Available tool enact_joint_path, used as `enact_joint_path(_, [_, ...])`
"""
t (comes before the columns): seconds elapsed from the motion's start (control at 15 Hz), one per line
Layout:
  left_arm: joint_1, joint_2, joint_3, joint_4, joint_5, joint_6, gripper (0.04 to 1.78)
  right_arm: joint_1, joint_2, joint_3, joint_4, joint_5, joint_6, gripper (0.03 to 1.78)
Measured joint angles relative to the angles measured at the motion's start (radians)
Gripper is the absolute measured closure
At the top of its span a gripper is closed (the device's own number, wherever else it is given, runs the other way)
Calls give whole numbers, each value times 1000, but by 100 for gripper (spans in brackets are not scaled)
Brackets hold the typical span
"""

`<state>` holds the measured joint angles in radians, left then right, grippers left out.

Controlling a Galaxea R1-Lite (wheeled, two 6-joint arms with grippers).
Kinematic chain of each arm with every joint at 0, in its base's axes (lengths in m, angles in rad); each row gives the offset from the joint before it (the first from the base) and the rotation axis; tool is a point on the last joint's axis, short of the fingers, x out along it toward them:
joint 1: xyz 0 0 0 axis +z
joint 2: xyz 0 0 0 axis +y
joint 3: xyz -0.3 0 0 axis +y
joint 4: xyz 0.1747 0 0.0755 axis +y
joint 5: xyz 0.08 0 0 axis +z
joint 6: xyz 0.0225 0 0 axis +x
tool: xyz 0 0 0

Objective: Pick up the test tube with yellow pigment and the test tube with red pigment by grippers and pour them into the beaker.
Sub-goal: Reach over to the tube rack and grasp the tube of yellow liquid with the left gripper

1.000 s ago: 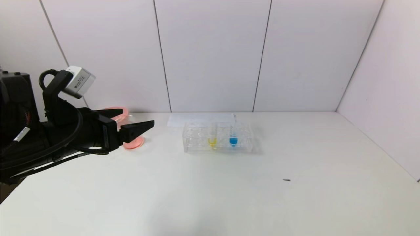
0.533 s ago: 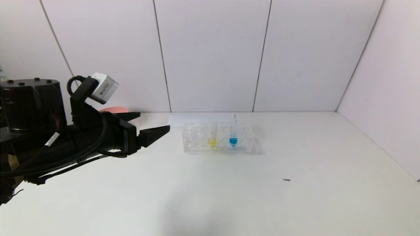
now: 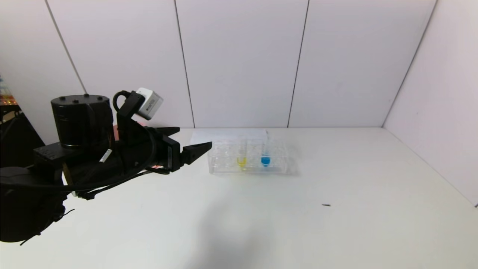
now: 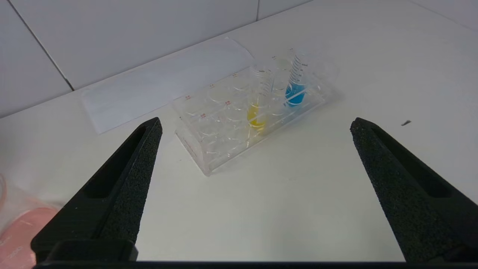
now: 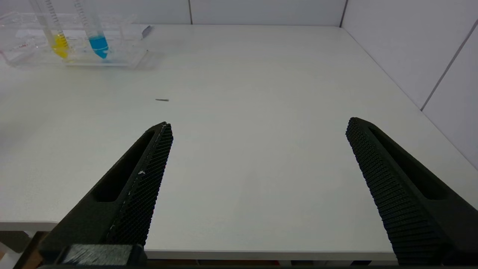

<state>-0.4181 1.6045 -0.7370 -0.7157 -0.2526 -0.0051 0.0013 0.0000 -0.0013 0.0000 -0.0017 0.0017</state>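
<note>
Advancing with the left gripper (image 3: 194, 140), jaws wide, toward the clear rack (image 3: 248, 158), now just beside its end.

My left pincer (image 4: 255, 123) shows matt black plastic fingers, their inner pads (image 4: 140, 175) a coarse, grainy foam. My right pincer (image 5: 257, 125) is the same matt black, but its pads (image 5: 149, 179) carry a fine cross-hatched rubbery texture, scuffed with pale flecks. The desk (image 3: 298, 224) is a smooth white laminate with a soft satin sheen. On it, the tube rack (image 4: 224, 123) is clear glossy plastic. The test tube with yellow pigment (image 4: 258, 101) and the blue-tipped tube (image 4: 296, 82) are clear and glossy, printed with graduation marks. A thin white sheet (image 4: 164, 84) looks like matt paper. The wall panels (image 3: 239, 63) are smooth and matt.
</note>
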Motion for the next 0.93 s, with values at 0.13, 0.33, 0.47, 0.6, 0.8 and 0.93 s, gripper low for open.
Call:
enact_joint_path(0.13, [-14, 42, -29, -8, 0, -7, 6, 0, 0, 0, 0, 0, 0, 11])
enact_joint_path(0.33, [-40, 103, -70, -10, 6, -22, 6, 0, 0, 0, 0, 0, 0, 11])
enact_joint_path(0.47, [-62, 147, -99, -11, 46, -24, 6, 0, 0, 0, 0, 0, 0, 11])
enact_joint_path(0.6, [-84, 186, -122, -24, 91, -24, 6, 0, 0, 0, 0, 0, 0, 11])
enact_joint_path(0.8, [-120, 256, -155, -81, 161, -30, 6, 0, 0, 0, 0, 0, 0, 11])
enact_joint_path(0.93, [-144, 301, -184, -89, 180, -44, 6, 0, 0, 0, 0, 0, 0, 11])
